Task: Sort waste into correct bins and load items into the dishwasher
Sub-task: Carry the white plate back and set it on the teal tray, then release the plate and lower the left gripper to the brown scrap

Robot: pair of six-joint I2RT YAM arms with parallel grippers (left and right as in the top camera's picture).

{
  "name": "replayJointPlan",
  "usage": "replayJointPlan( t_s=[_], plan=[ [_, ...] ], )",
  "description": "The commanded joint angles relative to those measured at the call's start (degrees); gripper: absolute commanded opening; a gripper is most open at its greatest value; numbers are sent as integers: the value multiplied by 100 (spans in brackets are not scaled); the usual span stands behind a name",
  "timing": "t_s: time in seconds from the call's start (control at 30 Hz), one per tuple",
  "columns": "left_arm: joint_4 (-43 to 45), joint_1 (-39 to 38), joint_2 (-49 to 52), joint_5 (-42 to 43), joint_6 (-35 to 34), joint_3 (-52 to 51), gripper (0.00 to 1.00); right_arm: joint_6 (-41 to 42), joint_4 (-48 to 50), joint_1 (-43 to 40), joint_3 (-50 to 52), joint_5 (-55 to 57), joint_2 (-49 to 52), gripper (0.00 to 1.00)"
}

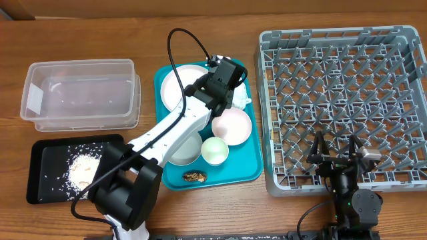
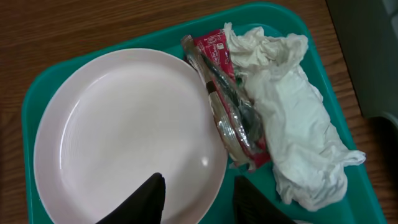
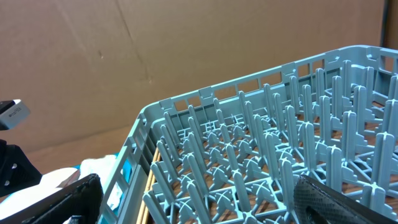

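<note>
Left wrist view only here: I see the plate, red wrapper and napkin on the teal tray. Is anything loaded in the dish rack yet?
Observer: No. From overhead, the grey dish rack holds no dishes.
Operator: Where's the right tool?
Observer: The right tool hangs open over the rack's near edge, holding nothing.
Operator: What else needs handling?
Observer: On the teal tray there are a pink bowl, a small cup, a grey-white bowl partly hidden by the left arm, and a brown food lump.
</note>
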State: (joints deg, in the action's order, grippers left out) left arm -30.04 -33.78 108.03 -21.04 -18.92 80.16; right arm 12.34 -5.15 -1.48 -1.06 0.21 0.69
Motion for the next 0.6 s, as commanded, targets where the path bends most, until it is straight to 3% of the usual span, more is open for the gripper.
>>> replayJointPlan(
  t_s=[0.0, 0.13, 0.23, 0.27, 0.37, 0.4, 0.57],
  plan=[
    [-79, 0, -81, -13, 72, 103, 36, -20, 33, -20, 61, -33, -50, 100],
    [-332, 0, -476, -13, 70, 111, 34, -20, 33, -20, 61, -33, -50, 100],
    [-691, 0, -990, -11, 70, 111, 41, -20, 33, -20, 61, -33, -50, 100],
    [-859, 0, -1180, -4, 68, 111, 49, -20, 33, -20, 61, -33, -50, 100],
    [-1499, 0, -1799, 199, 46, 111, 91, -20, 33, -20, 61, -33, -50, 100],
    [-1709, 0, -1971, 321, 48, 111, 97, -20, 33, -20, 61, -33, -50, 100],
    [-2959, 0, -2653, 1038, -461, 111, 100, -20, 33, -20, 61, -33, -50, 100]
  ],
)
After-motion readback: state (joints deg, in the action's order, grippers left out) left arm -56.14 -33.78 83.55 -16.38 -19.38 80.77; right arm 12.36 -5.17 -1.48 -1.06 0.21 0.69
